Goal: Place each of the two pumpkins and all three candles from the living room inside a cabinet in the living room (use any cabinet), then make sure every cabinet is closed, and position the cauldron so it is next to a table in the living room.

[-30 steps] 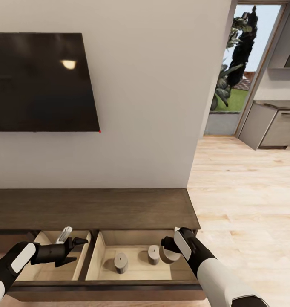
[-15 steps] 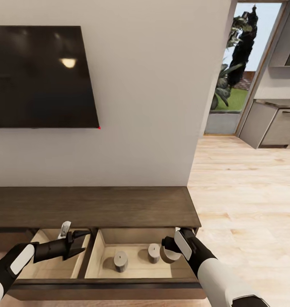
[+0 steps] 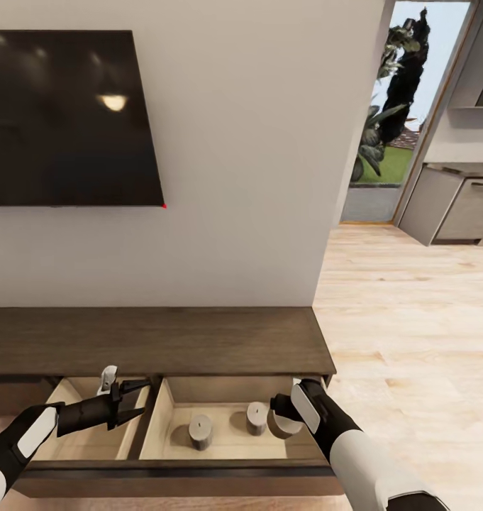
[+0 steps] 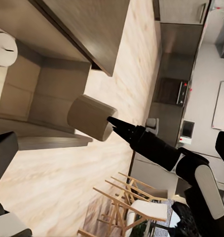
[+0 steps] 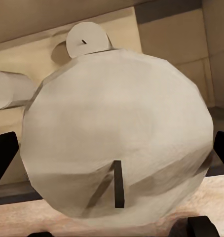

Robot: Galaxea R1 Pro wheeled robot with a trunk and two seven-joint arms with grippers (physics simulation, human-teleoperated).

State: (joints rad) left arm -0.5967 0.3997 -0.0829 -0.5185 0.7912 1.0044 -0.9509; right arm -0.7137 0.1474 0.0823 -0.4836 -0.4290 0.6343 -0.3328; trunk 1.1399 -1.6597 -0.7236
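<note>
the dark wood cabinet (image 3: 163,341) runs along the wall under the tv (image 3: 67,117), two pale drawers pulled out at its front. the right drawer (image 3: 223,454) carries two candles: one (image 3: 201,431) near its front edge, another (image 3: 257,417) further back. the right gripper (image 3: 282,420) hangs over that drawer's right end, clamped on a third candle (image 5: 117,133). the left gripper (image 3: 128,401) hovers above the left drawer (image 3: 71,440) near the divider, its fingers spread wide and holding nothing.
</note>
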